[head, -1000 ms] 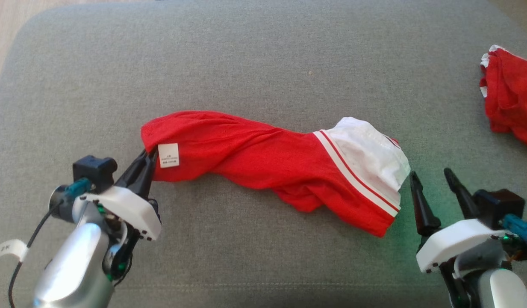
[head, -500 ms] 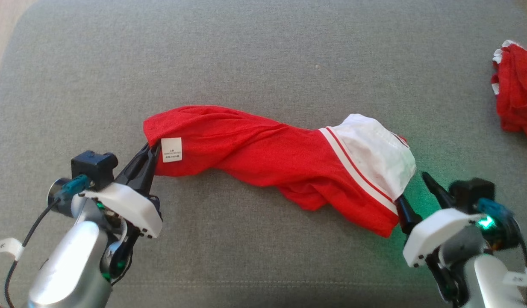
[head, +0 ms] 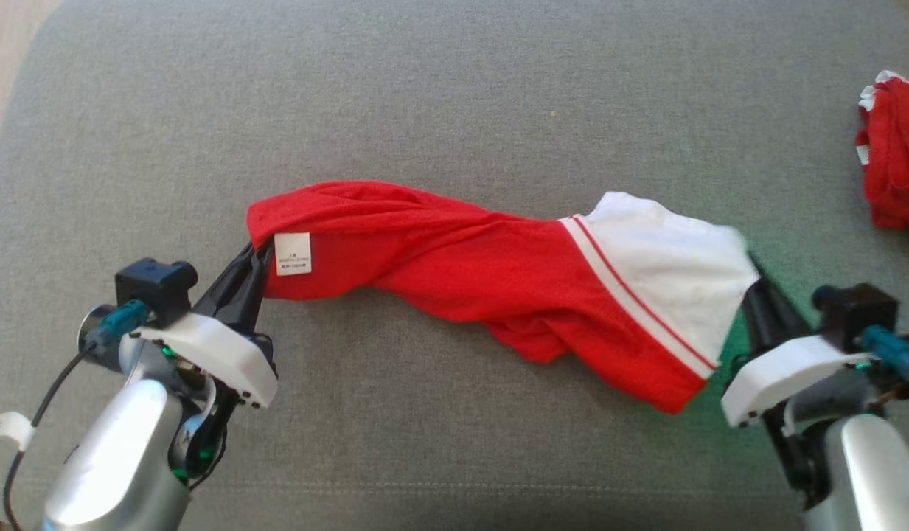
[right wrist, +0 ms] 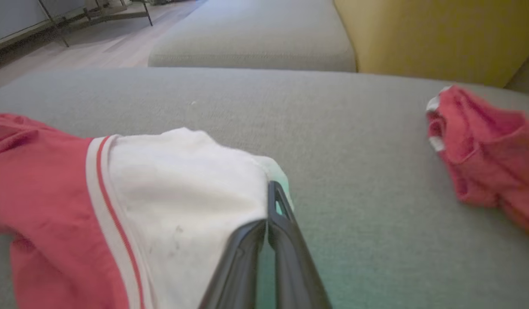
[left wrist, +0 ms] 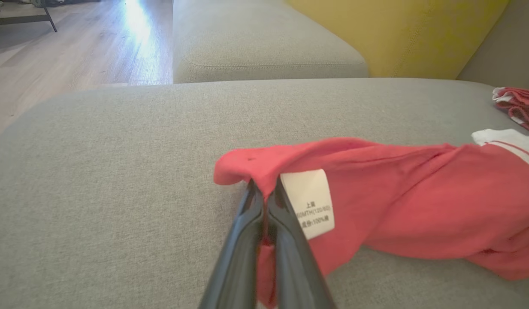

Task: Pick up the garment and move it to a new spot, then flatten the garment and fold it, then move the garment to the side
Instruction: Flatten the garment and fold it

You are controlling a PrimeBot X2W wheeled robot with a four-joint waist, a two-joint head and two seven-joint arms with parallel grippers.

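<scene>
Head view, with both wrist views: the garment (head: 483, 280), red with a white band at one end, lay twisted near the middle of the grey sofa cushion (head: 454, 96). Broad bare cushion stretched beyond it toward the far edge, and a narrower strip lay between it and the near edge. At the far left the cushion's rounded corner gave onto wooden floor (head: 4, 44). A second red garment (head: 893, 169) lay well apart at the right margin, and a yellow cushion (left wrist: 397, 34) stood beyond the seat. The garment's long axis ran left to right, dipping slightly toward the robot at its white end. The red end pointed to the robot's left. The left gripper (head: 256, 254) was clamped on the red end's edge, just beside a white label (head: 293, 254). The right gripper (head: 753, 267) was clamped on the corner of the white end.
</scene>
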